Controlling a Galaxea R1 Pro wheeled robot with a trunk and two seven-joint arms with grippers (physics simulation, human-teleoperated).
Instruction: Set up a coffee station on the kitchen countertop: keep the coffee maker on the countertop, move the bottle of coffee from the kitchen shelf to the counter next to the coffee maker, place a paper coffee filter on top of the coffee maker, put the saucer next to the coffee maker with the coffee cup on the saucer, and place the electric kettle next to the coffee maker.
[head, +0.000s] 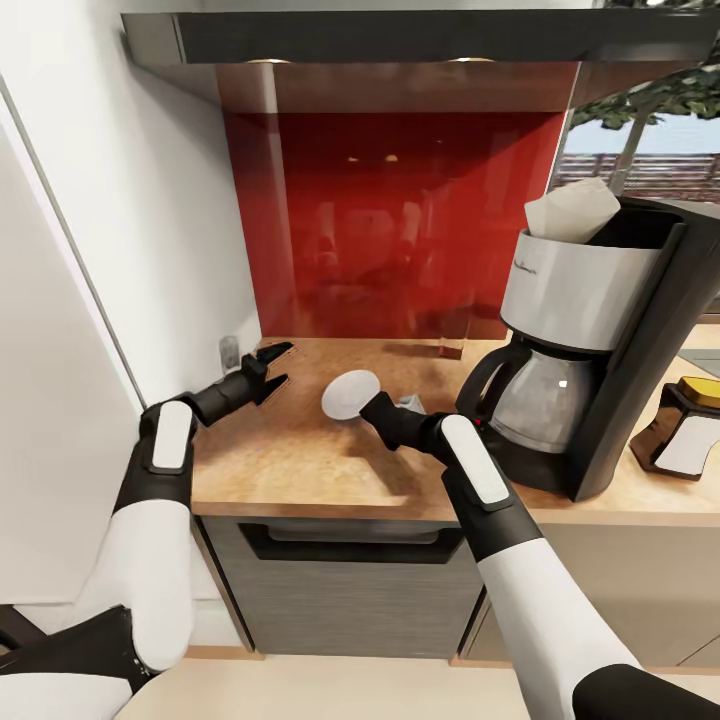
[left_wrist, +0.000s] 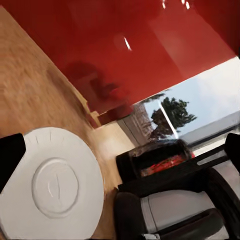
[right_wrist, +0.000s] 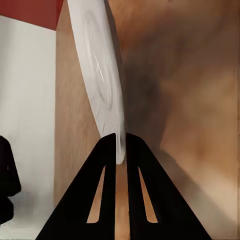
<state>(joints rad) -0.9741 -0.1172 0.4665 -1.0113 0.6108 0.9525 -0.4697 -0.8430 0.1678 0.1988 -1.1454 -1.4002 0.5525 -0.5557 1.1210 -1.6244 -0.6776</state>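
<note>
- Head view: right gripper (head: 366, 404) pinches the saucer (head: 349, 393) by its rim, tilted above the counter (head: 300, 450), coffee maker (head: 590, 340) beyond.
- Left wrist view: left gripper (head: 272, 366) fingers look spread, empty; saucer (left_wrist: 50, 187) ahead.
- Right wrist view: fingers (right_wrist: 107, 150) clamp the rim edge-on; level it before lowering, probably.

A home kitchen: wood-look countertop (head: 300, 450), glossy red backsplash (head: 390, 220), and a drip coffee maker (head: 590, 340).

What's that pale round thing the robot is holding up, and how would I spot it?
Find the tall dark grey coffee machine on the light-brown wooden countertop. Just left of it, the right tool pinches a small round flat white plate by its rim, tilted above the wood.
</note>
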